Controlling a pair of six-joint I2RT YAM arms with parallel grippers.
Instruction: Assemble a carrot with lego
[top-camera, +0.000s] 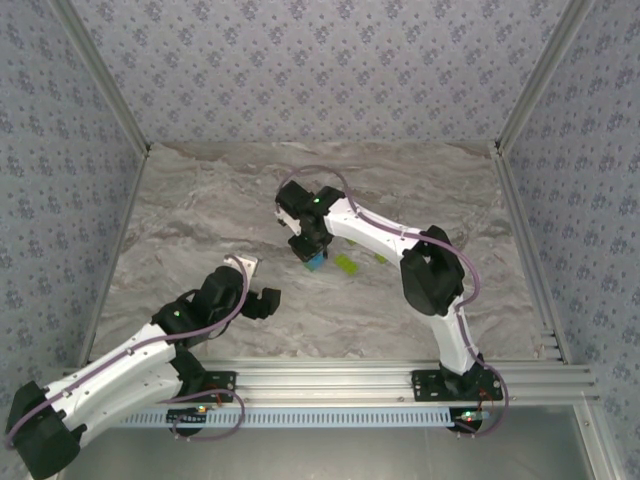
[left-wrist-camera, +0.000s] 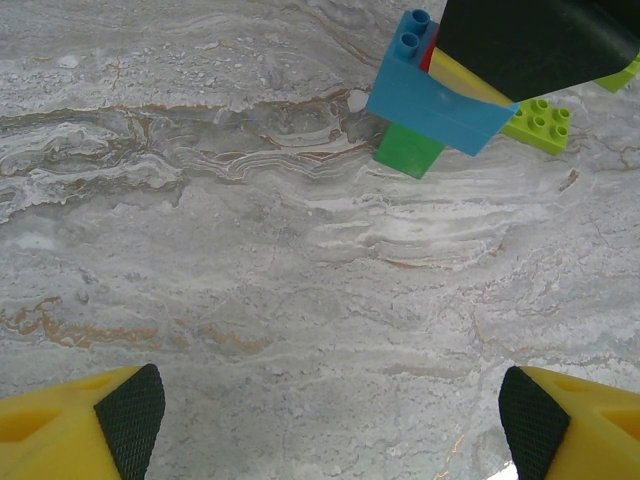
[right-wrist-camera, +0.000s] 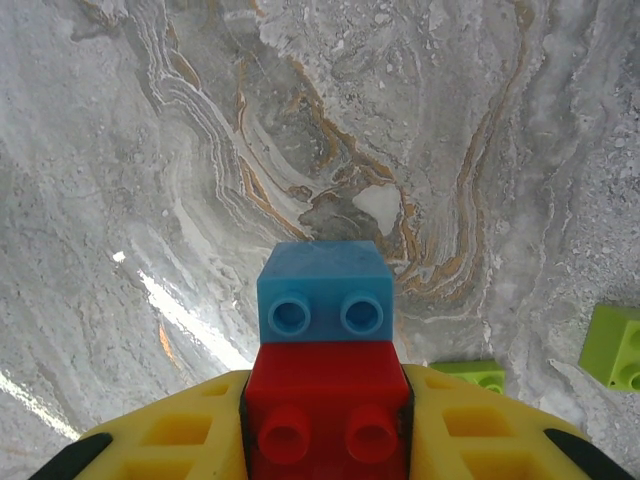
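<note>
Mid-build: right hand (top-camera: 314, 254) is clamping the red/blue/green part-carrot (right-wrist-camera: 322, 330), left hand (left-wrist-camera: 330, 425) is hovering w/ jaws apart, so next prob. is fetching the lime brick (left-wrist-camera: 540, 125) lying just beside right hand.

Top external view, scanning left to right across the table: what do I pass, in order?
Open left gripper → right gripper clamping the partly built carrot → larger lime brick → smaller lime brick.
</note>
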